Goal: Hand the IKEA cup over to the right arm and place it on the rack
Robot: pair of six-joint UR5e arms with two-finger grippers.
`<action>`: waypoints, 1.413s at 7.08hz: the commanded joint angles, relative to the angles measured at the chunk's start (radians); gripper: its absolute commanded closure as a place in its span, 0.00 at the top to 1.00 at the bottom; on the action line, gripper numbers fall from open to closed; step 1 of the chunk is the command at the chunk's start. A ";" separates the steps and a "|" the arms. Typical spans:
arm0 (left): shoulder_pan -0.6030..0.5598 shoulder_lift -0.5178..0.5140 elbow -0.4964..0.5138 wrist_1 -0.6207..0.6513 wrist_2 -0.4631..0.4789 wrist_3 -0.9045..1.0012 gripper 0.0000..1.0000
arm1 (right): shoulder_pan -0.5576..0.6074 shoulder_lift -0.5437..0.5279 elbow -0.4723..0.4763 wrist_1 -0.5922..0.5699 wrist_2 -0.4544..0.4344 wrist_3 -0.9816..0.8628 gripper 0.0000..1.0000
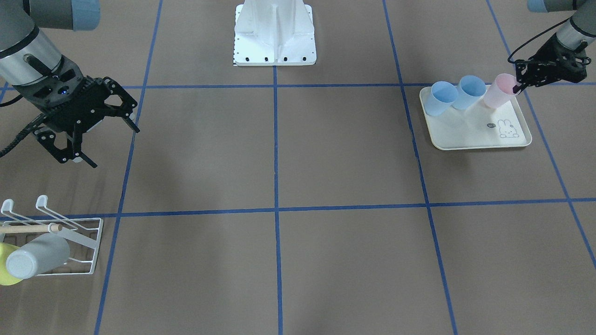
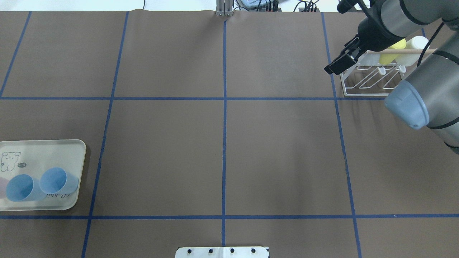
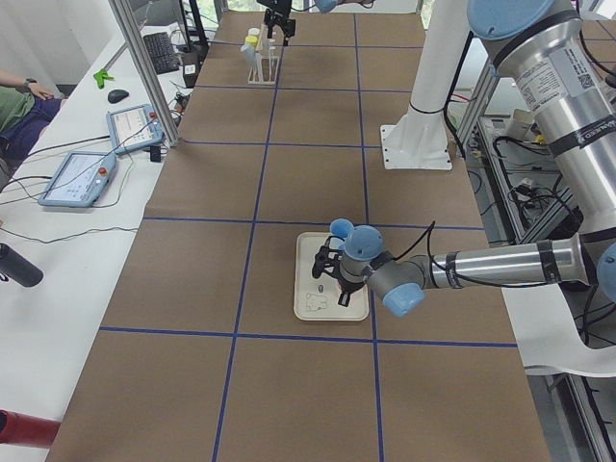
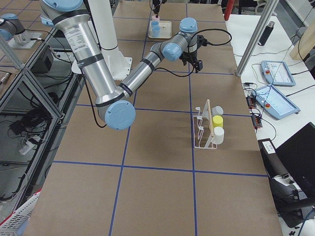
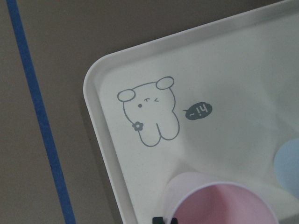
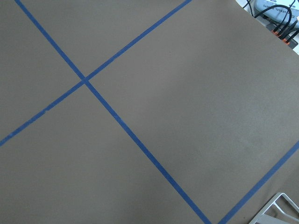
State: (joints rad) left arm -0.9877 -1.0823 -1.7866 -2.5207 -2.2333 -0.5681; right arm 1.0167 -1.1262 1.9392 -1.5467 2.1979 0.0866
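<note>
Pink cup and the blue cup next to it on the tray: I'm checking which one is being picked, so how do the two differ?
The pink cup is pale pink, the blue cup light blue. The left claw is at the pink cup's rim; no claw touches the blue cup. The pink cup ends the row; the blue cup sits mid-row. Both are like-shaped tumblers on the tray.

Left pincer (image 1: 517,87) clamps the pink cup (image 1: 496,91) rim; right pincer (image 1: 116,148) hangs wide open.

My left gripper (image 1: 518,86) and right gripper (image 1: 115,148) are black; pink cup (image 1: 497,91), blue cups (image 1: 442,97), cream rabbit-print tray (image 1: 468,132), brown table (image 1: 344,153), blue lines (image 1: 275,139).
</note>
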 commanded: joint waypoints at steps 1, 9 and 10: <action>-0.180 -0.018 -0.005 0.010 -0.092 0.014 0.00 | -0.010 0.002 0.000 0.011 0.000 0.004 0.99; -0.350 -0.673 -0.166 0.318 -0.459 -0.875 0.00 | -0.271 0.020 -0.090 0.538 -0.263 0.203 0.99; -0.344 -0.718 -0.169 0.312 -0.454 -0.959 0.00 | -0.327 0.019 -0.129 0.633 -0.321 0.203 0.99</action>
State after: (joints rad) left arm -1.3363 -1.7271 -1.9493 -2.2033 -2.6879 -1.3727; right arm 0.7558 -1.1086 1.8524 -1.0296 1.9522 0.2788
